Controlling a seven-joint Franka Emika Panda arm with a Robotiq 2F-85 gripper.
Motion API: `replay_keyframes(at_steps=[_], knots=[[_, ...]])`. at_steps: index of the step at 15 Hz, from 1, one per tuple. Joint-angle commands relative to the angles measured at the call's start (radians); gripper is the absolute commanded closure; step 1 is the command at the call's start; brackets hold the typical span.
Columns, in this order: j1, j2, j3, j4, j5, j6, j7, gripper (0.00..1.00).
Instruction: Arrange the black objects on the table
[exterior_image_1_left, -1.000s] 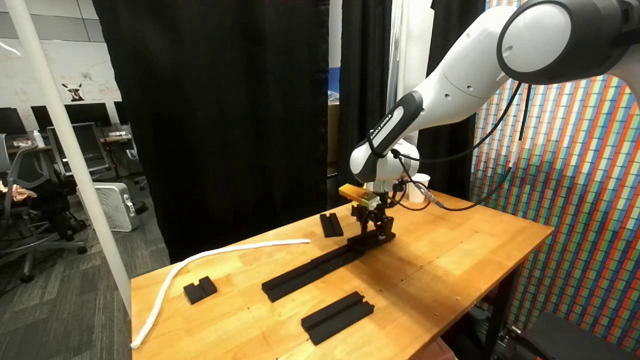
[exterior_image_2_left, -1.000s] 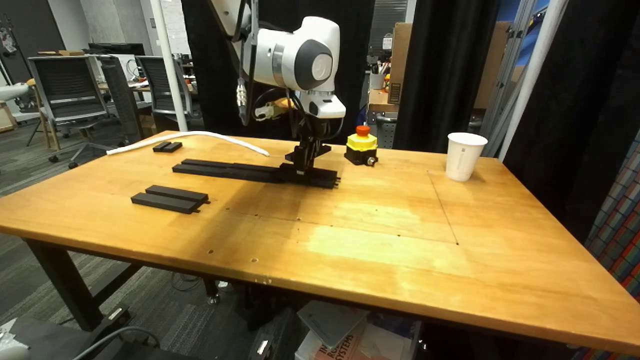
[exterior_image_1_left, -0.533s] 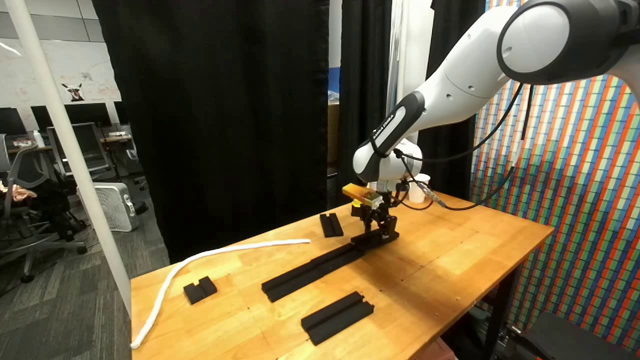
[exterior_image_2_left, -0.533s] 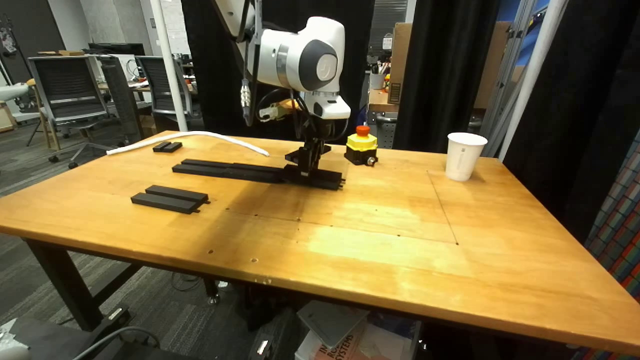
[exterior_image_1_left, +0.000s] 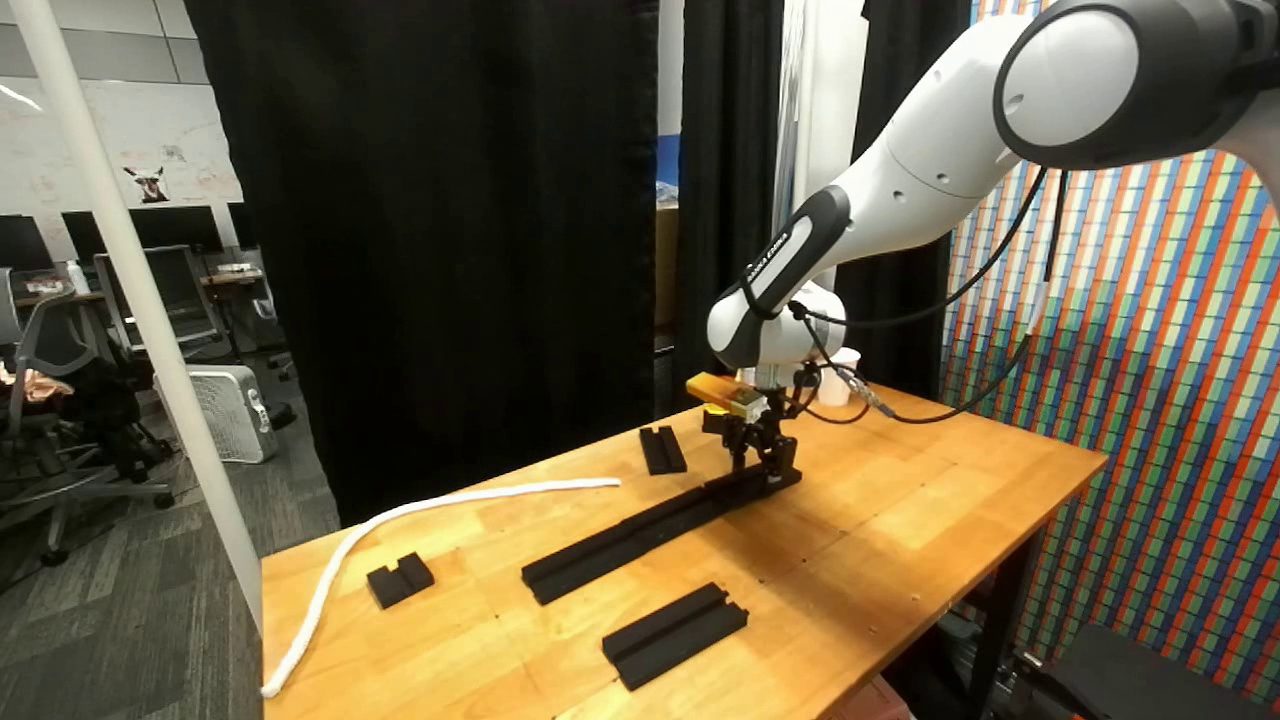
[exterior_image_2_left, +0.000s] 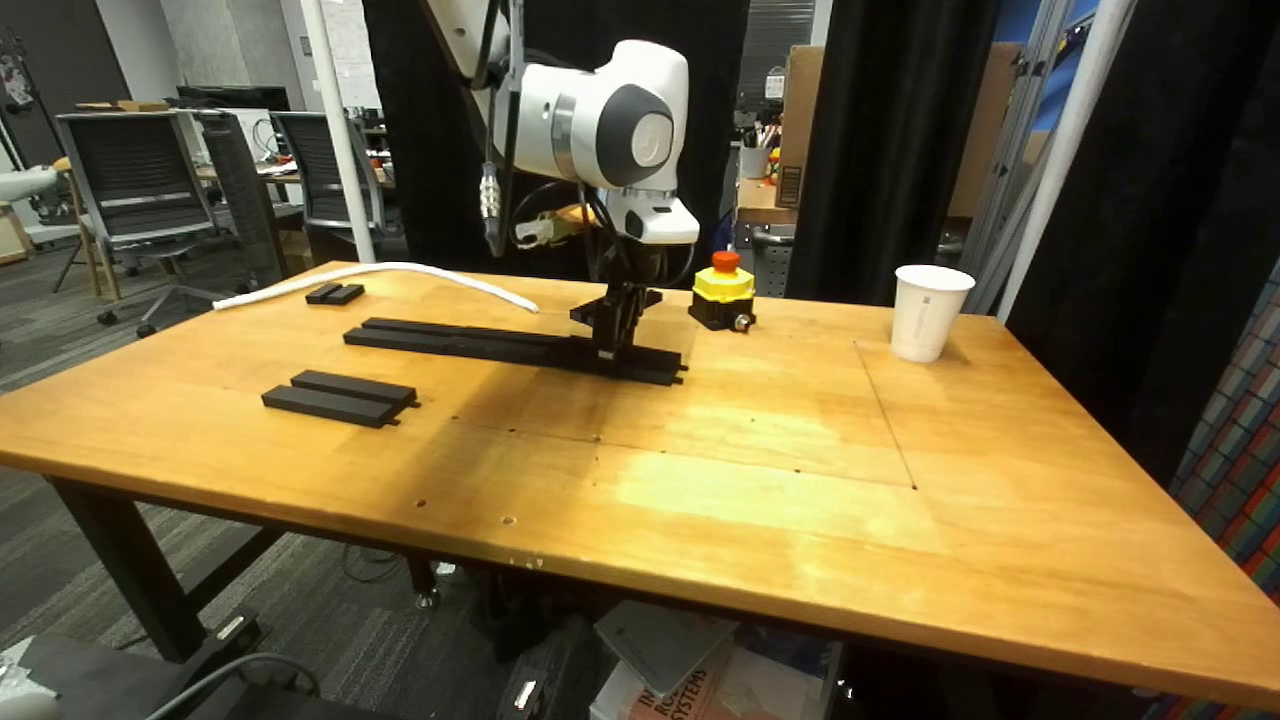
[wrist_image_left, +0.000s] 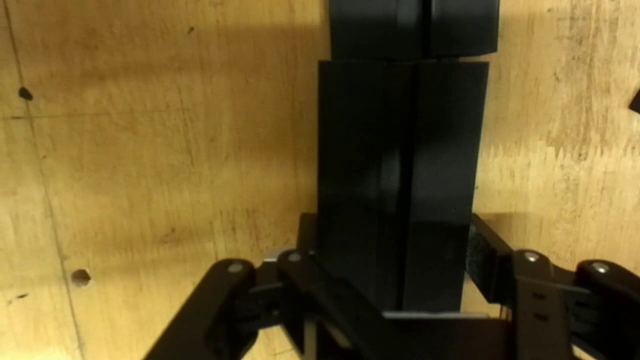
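In an exterior view the cup (exterior_image_2_left: 930, 318) stood upright, well apart from the row of black blocks (exterior_image_2_left: 450, 345); its contents could not be made out. Behind the counter (exterior_image_2_left: 750, 520) a pot (exterior_image_2_left: 754, 162) held what looked like pens (exterior_image_2_left: 764, 137), near a cardboard box (exterior_image_2_left: 803, 125). The stop button (exterior_image_2_left: 723, 288) stood near the gripper (exterior_image_2_left: 610, 350). Chairs (exterior_image_2_left: 137, 185) stood on the grey floor (exterior_image_2_left: 375, 620).

In an exterior view the row ran along the counter's back edge, well in from it, the gripper at its far end. A long block (exterior_image_1_left: 675, 637) lay in front, a small block (exterior_image_1_left: 400, 580) near the white cord (exterior_image_1_left: 500, 491), another block (exterior_image_1_left: 663, 452) near the back edge. Black curtains (exterior_image_1_left: 440, 250) hung behind, a multicoloured panel (exterior_image_1_left: 1130, 420) to one side.

In the wrist view the gripper, spread only as wide as the end block (wrist_image_left: 360, 150), clasped it, fingers (wrist_image_left: 487, 260) against both long sides. It lay end to end with the next block (wrist_image_left: 375, 30), slightly out of line.
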Motion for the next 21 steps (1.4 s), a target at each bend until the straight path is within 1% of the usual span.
replay_keyframes(at_steps=[1, 9, 21], knots=[[0.004, -0.001, 0.006, 0.019, -0.003, -0.018, 0.005, 0.55], [0.014, 0.011, 0.008, 0.044, -0.008, -0.031, 0.012, 0.55], [0.010, 0.051, 0.041, 0.089, 0.025, -0.028, 0.008, 0.55]])
